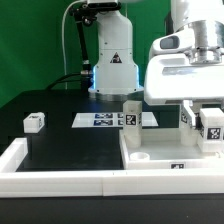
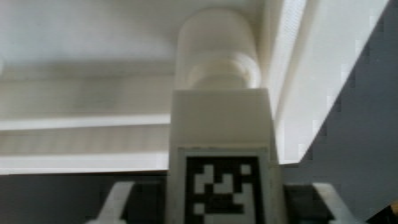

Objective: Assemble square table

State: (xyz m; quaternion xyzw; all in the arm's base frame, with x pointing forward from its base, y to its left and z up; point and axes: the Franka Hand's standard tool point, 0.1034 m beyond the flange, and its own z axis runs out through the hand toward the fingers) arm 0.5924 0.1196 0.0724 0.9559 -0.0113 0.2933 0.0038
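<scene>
The square table's white tray-like top [image 1: 165, 148] lies at the exterior view's right, with a round hole near its front left corner. One tagged leg [image 1: 131, 115] stands upright at its far left corner. My gripper [image 1: 207, 120] hangs over the top's right side, shut on another tagged leg [image 1: 211, 128]. In the wrist view that leg [image 2: 222, 120] runs out from between the fingers [image 2: 128, 200], its rounded end up against the white top [image 2: 89, 100]. A third leg [image 1: 34, 122] lies alone on the black surface at the exterior view's left.
The marker board [image 1: 100, 120] lies flat behind the tabletop, in front of the robot base [image 1: 112, 70]. A long white rim [image 1: 60, 178] borders the black surface along the front and left.
</scene>
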